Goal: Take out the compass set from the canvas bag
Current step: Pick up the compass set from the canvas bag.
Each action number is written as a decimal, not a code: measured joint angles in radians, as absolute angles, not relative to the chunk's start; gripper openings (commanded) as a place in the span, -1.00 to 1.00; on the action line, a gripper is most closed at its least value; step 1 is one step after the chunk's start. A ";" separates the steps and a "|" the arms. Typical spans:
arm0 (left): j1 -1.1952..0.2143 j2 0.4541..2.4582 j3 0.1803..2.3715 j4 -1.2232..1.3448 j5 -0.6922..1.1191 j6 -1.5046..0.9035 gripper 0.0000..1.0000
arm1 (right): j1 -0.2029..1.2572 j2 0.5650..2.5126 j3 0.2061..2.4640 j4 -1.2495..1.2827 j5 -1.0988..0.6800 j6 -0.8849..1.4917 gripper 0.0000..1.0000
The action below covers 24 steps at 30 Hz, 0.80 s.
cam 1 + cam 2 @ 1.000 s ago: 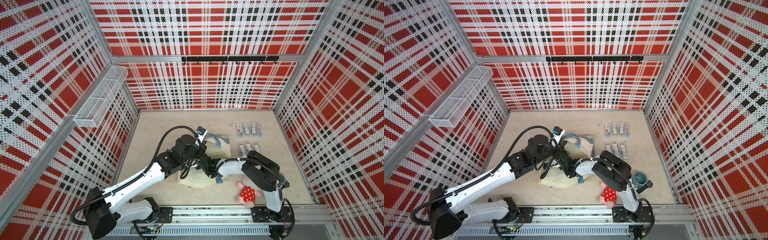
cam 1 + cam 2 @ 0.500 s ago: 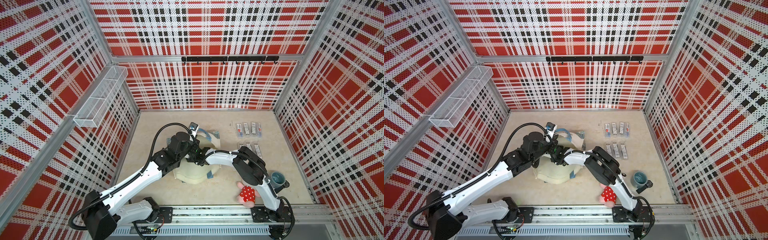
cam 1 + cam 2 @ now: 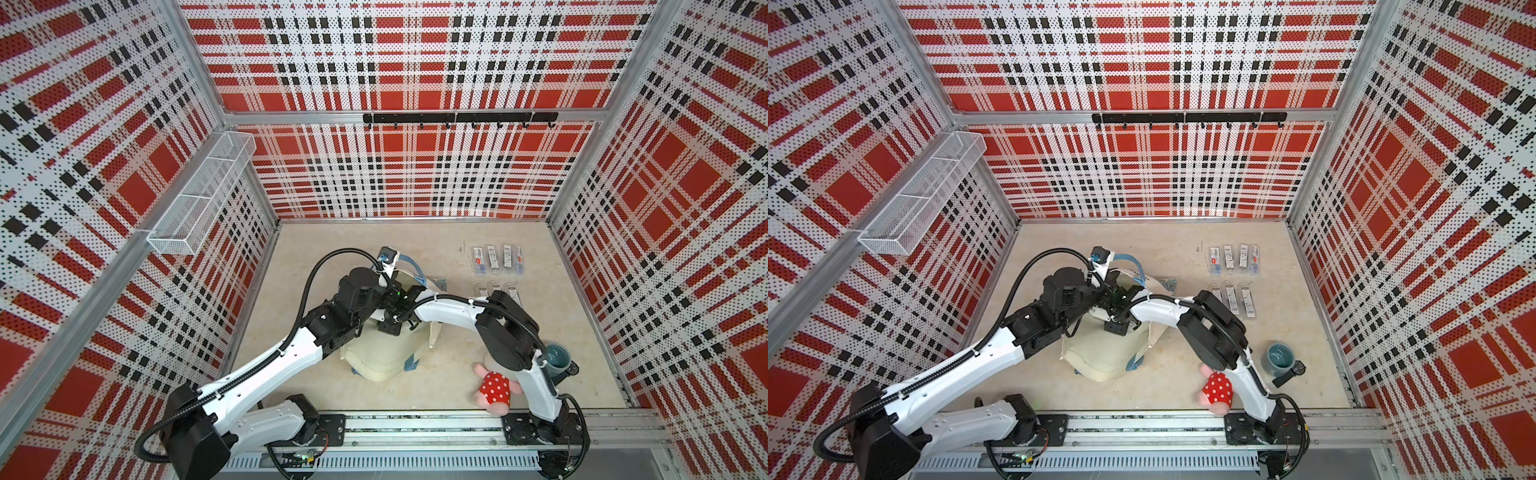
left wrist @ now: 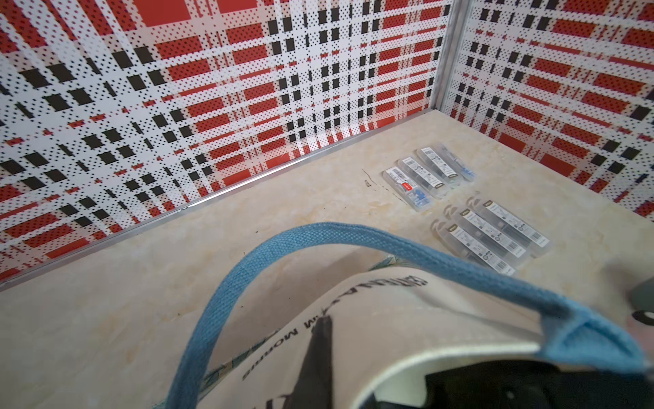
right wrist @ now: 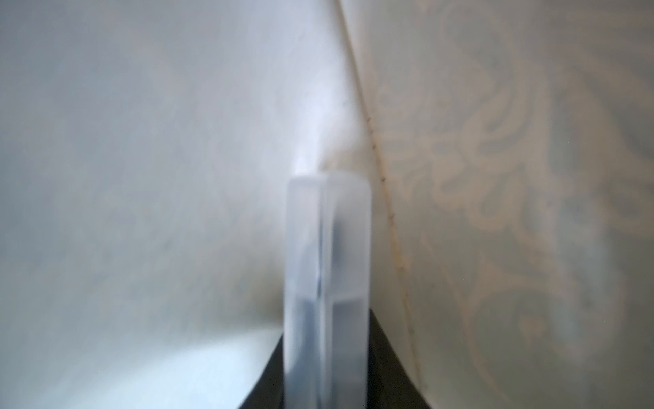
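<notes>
Canvas at the rim of the canvas bag (image 3: 382, 357) is clenched in the left pincer (image 4: 325, 354). The bag is slumped just left of the middle of the counter (image 3: 353, 241). Inside it, the clear-cased compass set (image 5: 327, 248) is grasped edge-on by the right pincer (image 5: 327, 324).

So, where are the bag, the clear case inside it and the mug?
bag (image 3: 382, 357): in a top view, on its cream side.
clear case (image 5: 327, 248): right wrist view, on its narrow edge.
mug (image 3: 1277, 370): in a top view, on its wall.
</notes>
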<state>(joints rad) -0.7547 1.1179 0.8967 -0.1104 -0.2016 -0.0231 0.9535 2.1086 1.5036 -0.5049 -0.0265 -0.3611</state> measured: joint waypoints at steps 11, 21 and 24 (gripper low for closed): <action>-0.747 1.107 0.894 -0.091 -0.147 -0.049 -1.00 | 0.966 1.906 1.260 -0.450 0.009 -0.423 -0.98; -0.739 1.089 0.891 -0.092 -0.136 -0.068 -1.00 | 0.984 1.660 0.987 -0.266 -0.005 -0.642 -1.00; -0.714 1.089 0.891 -0.093 -0.150 -0.070 -1.00 | 0.994 1.603 0.936 -0.223 -0.011 -0.714 -1.00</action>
